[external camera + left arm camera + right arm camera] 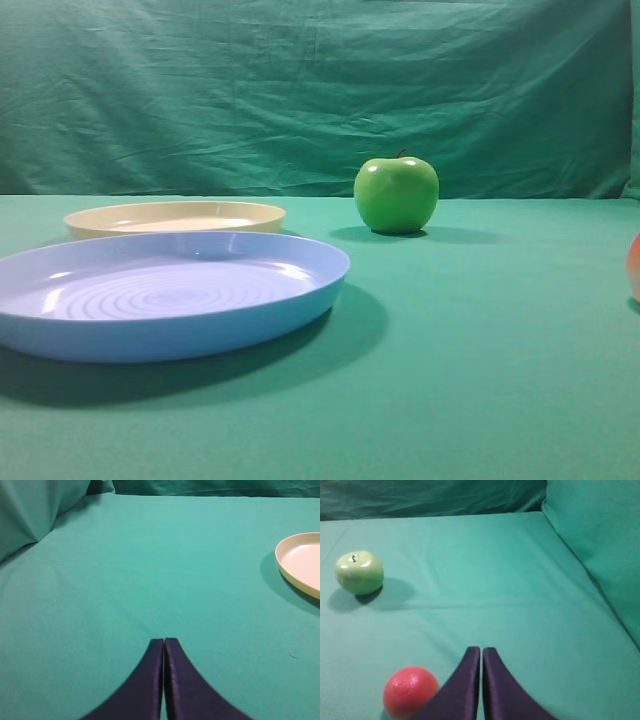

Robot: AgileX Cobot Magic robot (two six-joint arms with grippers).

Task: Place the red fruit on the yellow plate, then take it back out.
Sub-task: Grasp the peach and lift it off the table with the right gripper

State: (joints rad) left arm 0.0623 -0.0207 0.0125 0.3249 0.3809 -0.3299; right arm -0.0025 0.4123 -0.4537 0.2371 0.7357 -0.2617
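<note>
Red fruit [410,691] on the bench just left of the right gripper [481,652], jaws clenched and empty like the left gripper [164,642]; best spread wide, centre over it, grip at midline, then carry to the yellow plate [175,217].

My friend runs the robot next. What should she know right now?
Left gripper: shut, empty, over bare cloth, with the yellow plate off to its right.
Right gripper: shut, empty, the red fruit just to its left on the cloth.
The yellow plate sits behind the blue plate and has nothing in it. The green apple stands apart on the cloth.
Done: nothing yet.
Left: grasp the red fruit, set it on the yellow plate, then take it back out.
</note>
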